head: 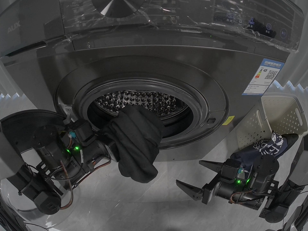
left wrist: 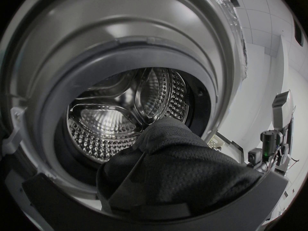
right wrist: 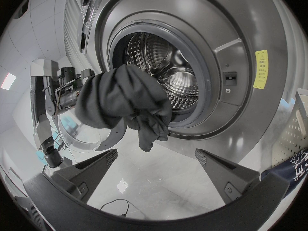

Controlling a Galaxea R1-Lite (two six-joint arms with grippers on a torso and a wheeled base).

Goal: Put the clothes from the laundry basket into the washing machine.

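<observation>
Pinching a black garment (head: pixel 138 141) at the washer's (head: pixel 205 90) mouth is the left hand (head: pixel 110 148); the right hand (head: pixel 189 172) hangs spread, low before the washer's right side.

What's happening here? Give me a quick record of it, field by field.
washer: door open; no clothes seen in the drum
left gripper: holds a black garment at the drum's mouth, most of it hanging outside
right gripper: open, empty, low beside the basket
basket: stands to the washer's right, with a navy garment in it
</observation>
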